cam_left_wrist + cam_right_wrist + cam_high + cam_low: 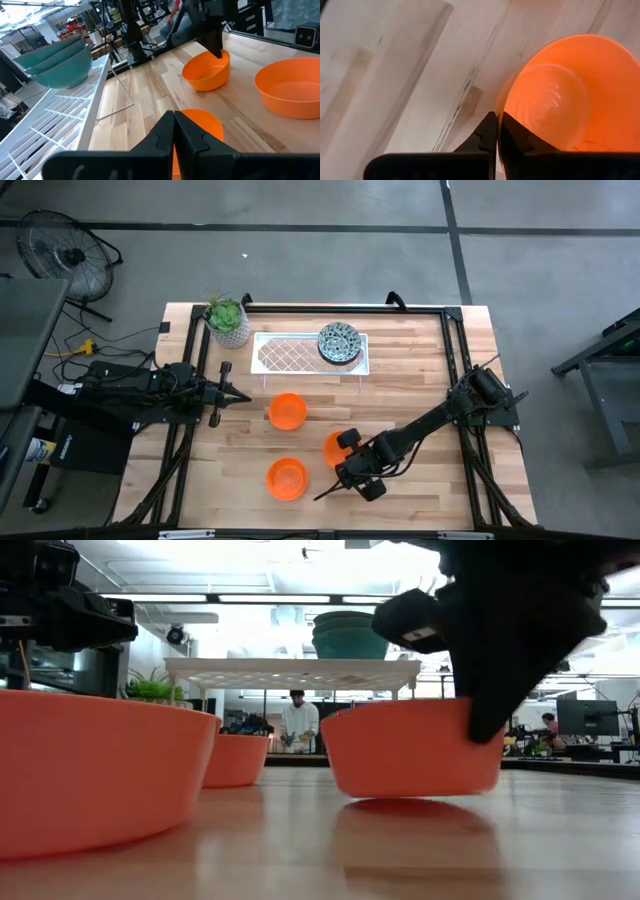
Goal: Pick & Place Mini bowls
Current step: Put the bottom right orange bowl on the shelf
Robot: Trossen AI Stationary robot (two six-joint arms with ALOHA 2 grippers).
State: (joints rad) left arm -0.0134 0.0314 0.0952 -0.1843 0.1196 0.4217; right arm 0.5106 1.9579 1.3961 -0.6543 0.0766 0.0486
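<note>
Orange bowl (565,95), empty, has its rim pinched by my right end effector (496,127); patterned bowls (340,343) stacked on the rack (300,356); left end effector (173,131) shut.

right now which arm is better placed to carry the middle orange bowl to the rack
The right. The right gripper is already shut on the rim of that orange bowl. The left gripper waits shut near the white rack, holding nothing.

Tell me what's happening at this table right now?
The right hand has pinched shut on the rim of an orange mini bowl near the table's middle. Two more orange bowls sit nearby, and patterned bowls are stacked on the white rack. The left hand waits shut, holding nothing.
</note>
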